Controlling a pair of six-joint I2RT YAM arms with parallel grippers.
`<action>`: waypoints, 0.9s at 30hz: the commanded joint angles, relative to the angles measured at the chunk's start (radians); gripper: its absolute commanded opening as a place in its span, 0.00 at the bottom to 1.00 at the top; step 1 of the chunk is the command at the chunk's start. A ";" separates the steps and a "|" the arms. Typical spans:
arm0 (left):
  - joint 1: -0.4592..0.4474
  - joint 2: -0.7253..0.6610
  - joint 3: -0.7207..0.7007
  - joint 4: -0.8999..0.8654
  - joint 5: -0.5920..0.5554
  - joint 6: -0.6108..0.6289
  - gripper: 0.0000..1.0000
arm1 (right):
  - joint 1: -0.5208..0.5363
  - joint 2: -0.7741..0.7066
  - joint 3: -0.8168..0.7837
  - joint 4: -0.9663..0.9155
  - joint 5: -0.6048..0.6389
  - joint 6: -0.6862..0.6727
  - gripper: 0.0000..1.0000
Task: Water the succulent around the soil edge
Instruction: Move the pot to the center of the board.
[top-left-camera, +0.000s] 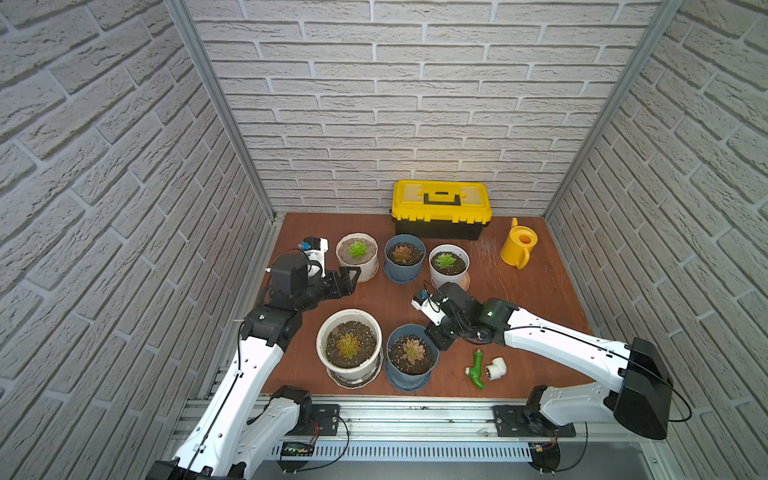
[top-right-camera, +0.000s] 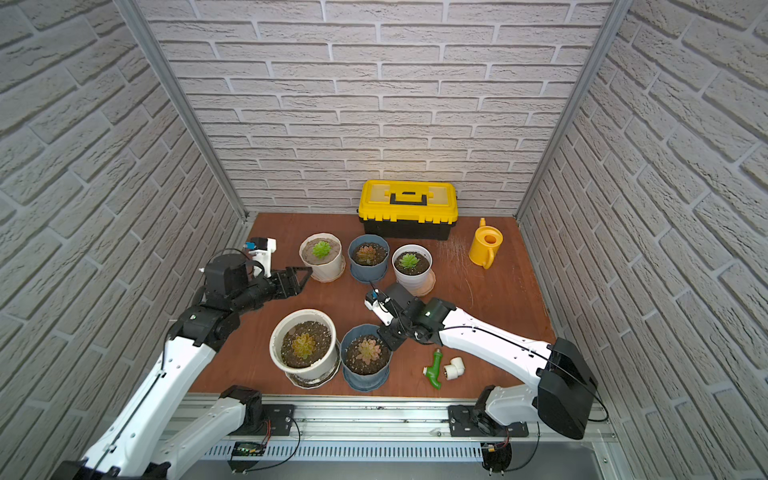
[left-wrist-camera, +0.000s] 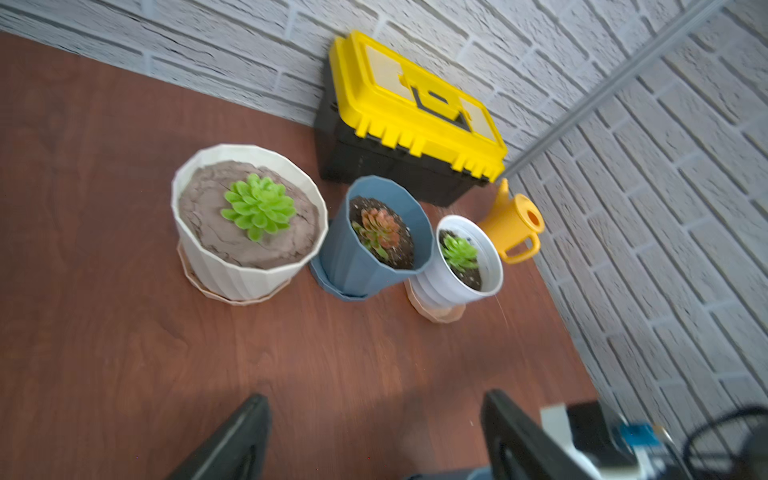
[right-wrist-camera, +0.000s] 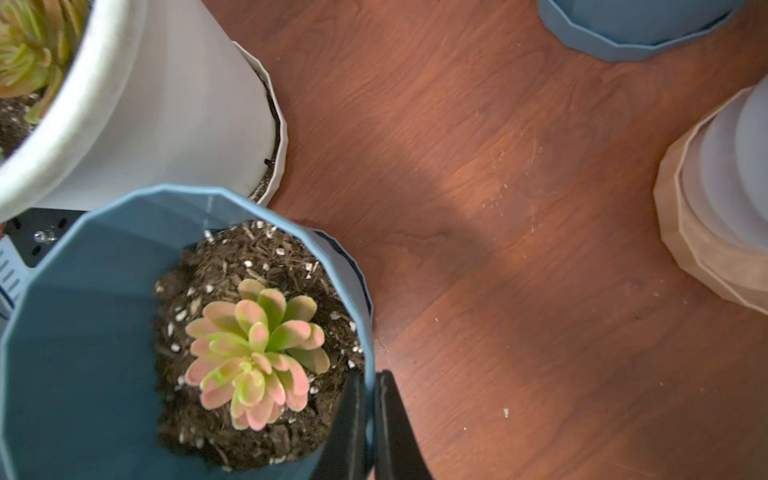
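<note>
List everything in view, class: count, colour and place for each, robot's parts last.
toolbox: one, yellow and black, against back wall.
watering can: one, yellow, right of toolbox.
cream pot: one, cream, back row left.
far blue pot: one, blue, back row middle.
small white pot: one, white, back row right.
large white pot: one, white, front left.
near blue pot: one, blue, front middle.
succulents: five, green to pink, one per pot.
hose fitting: one, green, front right.
pipe elbow: one, white, beside the fitting.
table: one, reddish-brown, under everything.
left gripper: one, black, open, by cream pot.
right gripper: one, black, shut on near blue pot's rim.
</note>
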 joint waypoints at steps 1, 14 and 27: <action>-0.016 -0.026 -0.014 -0.080 0.190 0.129 0.98 | 0.006 0.007 0.019 -0.035 0.064 0.019 0.03; -0.053 -0.090 -0.012 -0.273 -0.074 0.239 0.98 | -0.107 0.048 0.078 -0.103 0.393 0.042 0.03; -0.052 -0.159 0.003 -0.388 -0.299 0.135 0.98 | -0.335 0.067 0.086 0.040 0.255 0.014 0.14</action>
